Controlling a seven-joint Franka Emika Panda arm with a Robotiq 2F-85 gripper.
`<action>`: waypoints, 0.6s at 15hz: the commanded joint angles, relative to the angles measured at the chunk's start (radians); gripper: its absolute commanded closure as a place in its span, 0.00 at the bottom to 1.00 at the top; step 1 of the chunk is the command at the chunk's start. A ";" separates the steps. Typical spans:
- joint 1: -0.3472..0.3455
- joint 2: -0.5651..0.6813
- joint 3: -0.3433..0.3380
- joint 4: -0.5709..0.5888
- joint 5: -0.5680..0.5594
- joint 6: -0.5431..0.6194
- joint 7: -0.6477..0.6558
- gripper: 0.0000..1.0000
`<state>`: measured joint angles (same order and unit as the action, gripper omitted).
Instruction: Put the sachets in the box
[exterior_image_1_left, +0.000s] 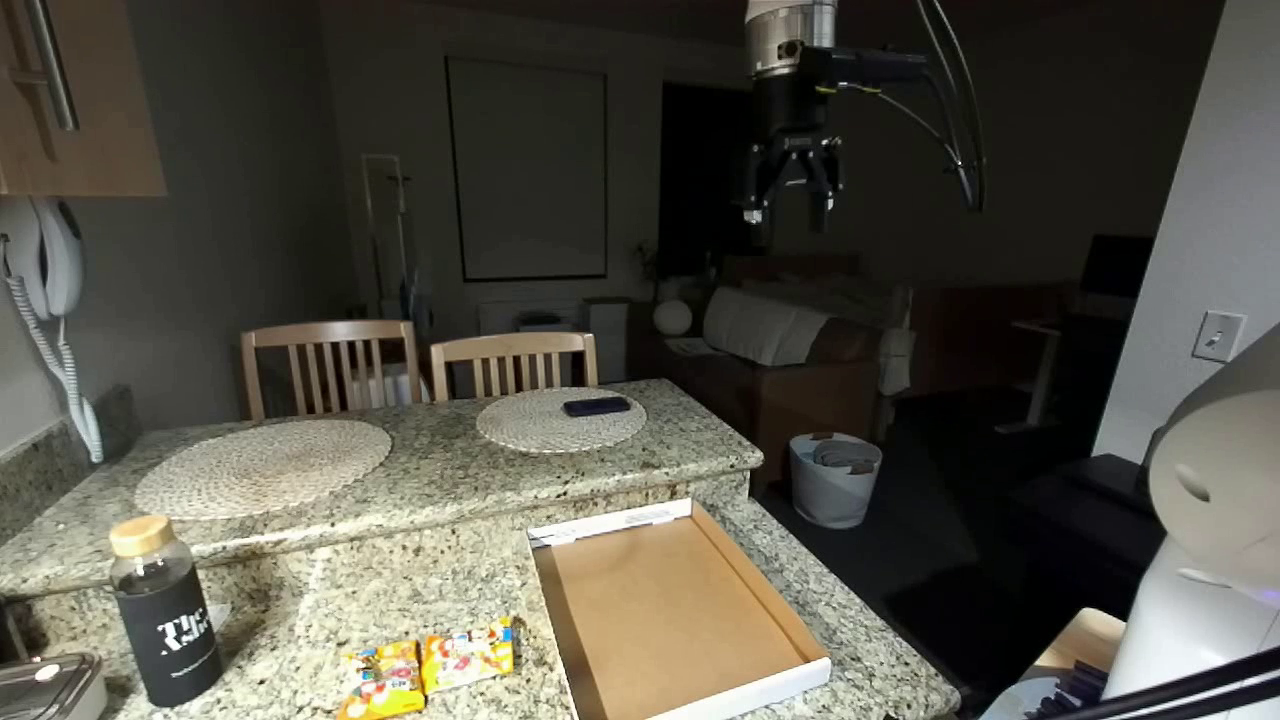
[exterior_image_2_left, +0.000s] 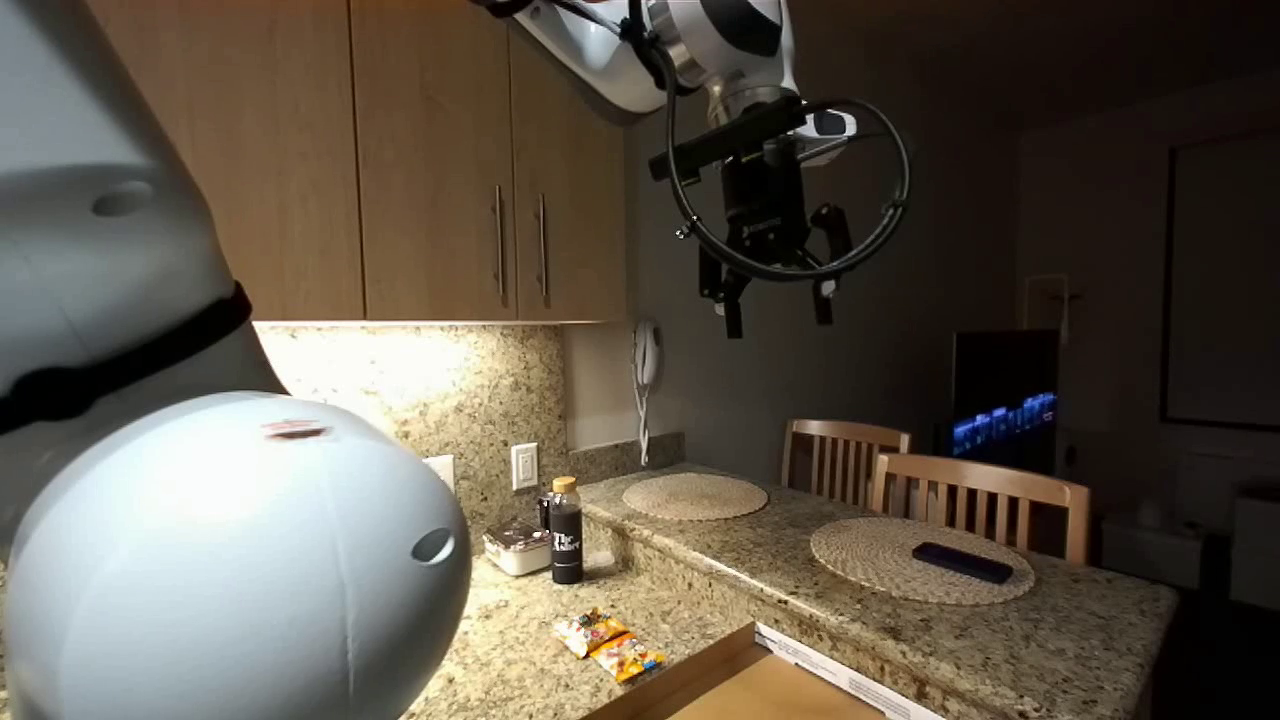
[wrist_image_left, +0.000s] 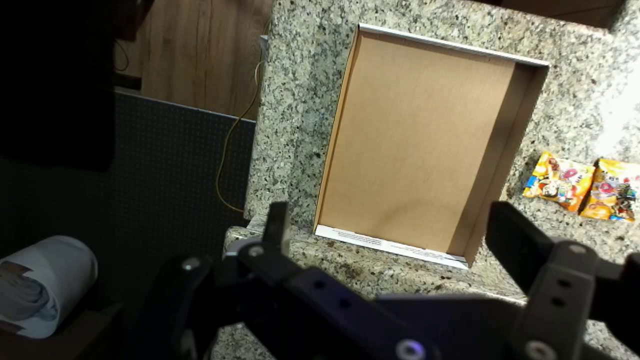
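Two small yellow printed film sachets (wrist_image_left: 565, 182) on speckled granite counter (wrist_image_left: 295, 125), beside shallow brown cardboard box (wrist_image_left: 415, 140). Probably light, soft, slippery; pinch across middle. Black two-fingered gripper (exterior_image_2_left: 779, 314) overhead, spread apart.

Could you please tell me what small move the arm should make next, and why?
I would probably shift the open fingers across toward the two sachets before lowering: they hold nothing and hang high above the counter, and in the wrist view both sachets lie near the right edge, outside the box, side by side.
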<state>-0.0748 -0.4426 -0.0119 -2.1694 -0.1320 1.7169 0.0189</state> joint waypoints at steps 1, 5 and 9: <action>0.009 0.001 -0.007 0.002 -0.003 -0.002 0.003 0.00; 0.039 0.026 0.033 0.040 -0.003 -0.012 0.017 0.00; 0.125 0.133 0.118 0.144 0.037 -0.014 0.036 0.00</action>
<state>0.0021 -0.4030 0.0578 -2.1138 -0.1211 1.7175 0.0267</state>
